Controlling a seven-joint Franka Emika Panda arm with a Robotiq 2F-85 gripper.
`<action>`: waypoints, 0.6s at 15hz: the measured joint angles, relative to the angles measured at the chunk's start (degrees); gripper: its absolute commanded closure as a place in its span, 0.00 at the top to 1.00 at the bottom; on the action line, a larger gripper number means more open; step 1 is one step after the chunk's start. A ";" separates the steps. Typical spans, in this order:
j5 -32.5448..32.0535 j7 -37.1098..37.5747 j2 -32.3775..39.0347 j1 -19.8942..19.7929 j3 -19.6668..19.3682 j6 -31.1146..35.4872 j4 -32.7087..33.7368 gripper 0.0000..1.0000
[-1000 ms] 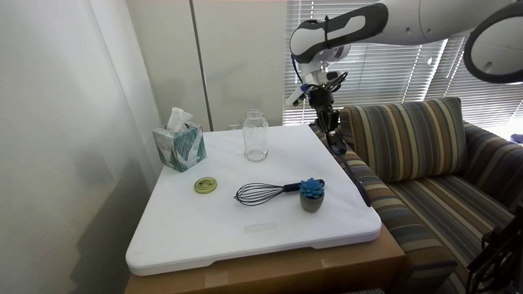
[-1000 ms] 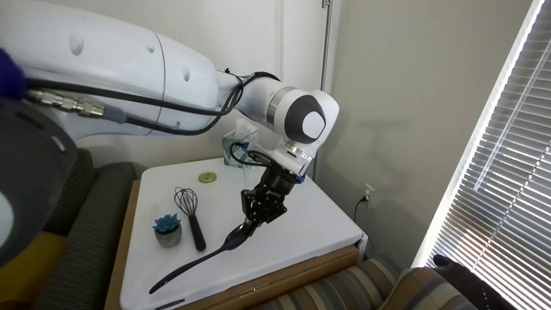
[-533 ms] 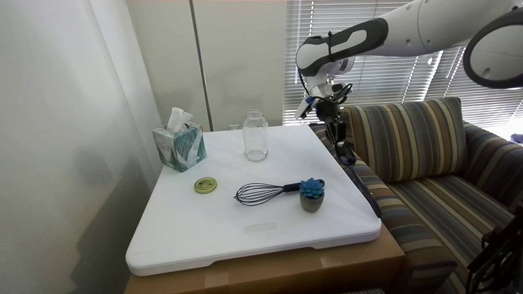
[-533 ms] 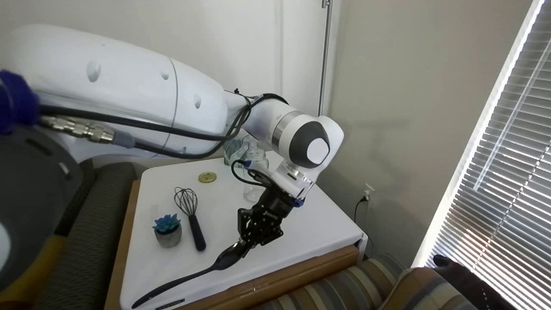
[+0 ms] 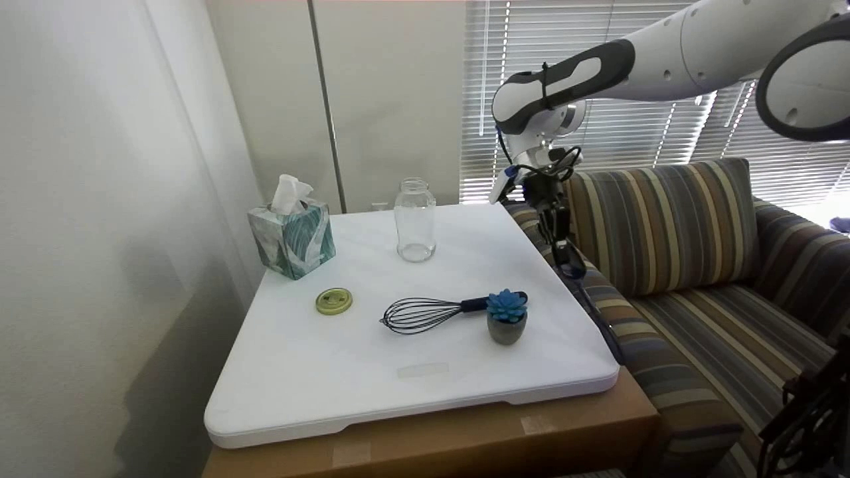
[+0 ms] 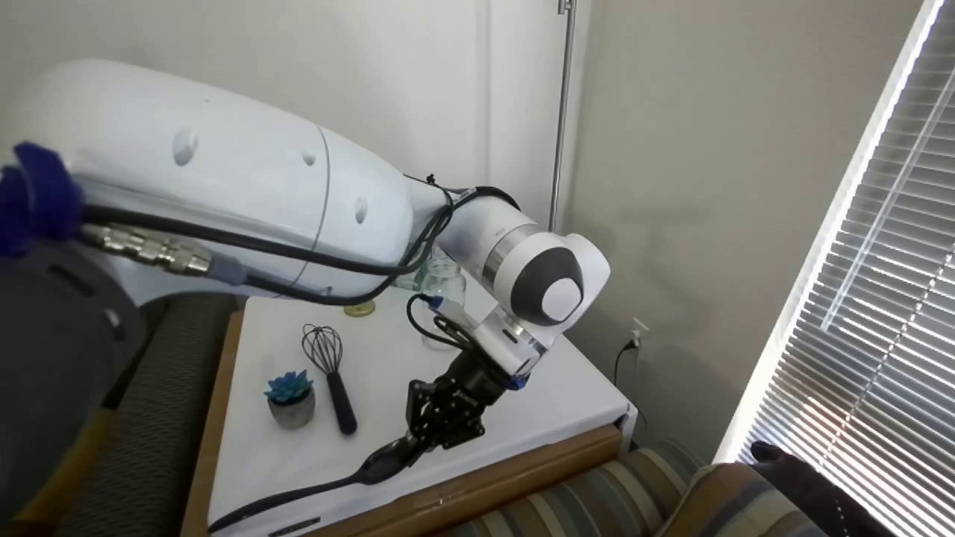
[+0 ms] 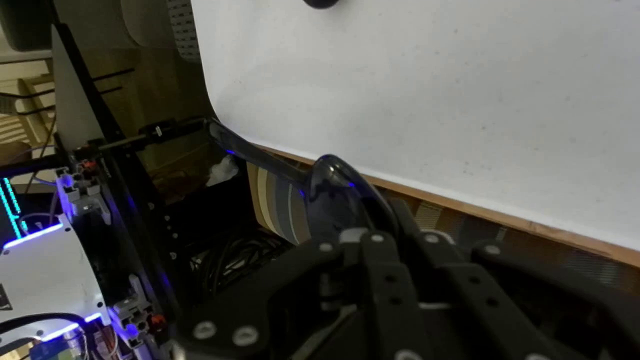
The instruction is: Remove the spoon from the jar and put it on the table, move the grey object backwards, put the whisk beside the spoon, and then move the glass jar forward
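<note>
The spoon [image 6: 384, 462] is out of the jar [image 5: 416, 222] and in the gripper [image 6: 419, 441], whose fingers are pinching it by the wide head, so the long handle slopes down and away towards a corner of the table [image 5: 299, 382]. In the wrist view, the head and handle show mostly past the table's edge, on the side of the striped sofa [image 5: 654, 232]; the spoon looks to be over that edge or just outside it, and whether the handle's tip touches anything I cannot tell. By my reading the first step is half done: taken out, not yet laid down. The next move should bring the spoon inwards over the white top, lower it until head and handle both have support, and only then spread the fingers; let go here, it could slide off onto the sofa. Further in lies the whisk [image 5: 466, 306], handle end nearest the spoon's side, with the grey pot [image 5: 505, 330] and its blue plant [image 5: 507, 305] just beside that handle. Some room should be left there, since the pot's push back comes next and then the whisk must join the spoon. The jar stands upright, well apart from the whisk, and beyond these are a yellow-green lid [image 5: 334, 301] lying flat and the tissue box [image 5: 295, 242].
</note>
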 measured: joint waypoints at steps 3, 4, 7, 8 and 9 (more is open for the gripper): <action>2.30 1.66 0.04 -1.30 0.00 1.09 -2.06 0.02; 2.66 1.85 0.05 -1.76 -0.01 1.75 -2.78 0.02; 3.63 2.31 0.06 -2.92 -0.01 2.58 -4.34 0.02; 4.01 2.94 0.05 -3.18 -0.02 2.63 -4.72 0.02; 4.53 4.08 0.05 -3.37 -0.02 2.71 -5.08 0.02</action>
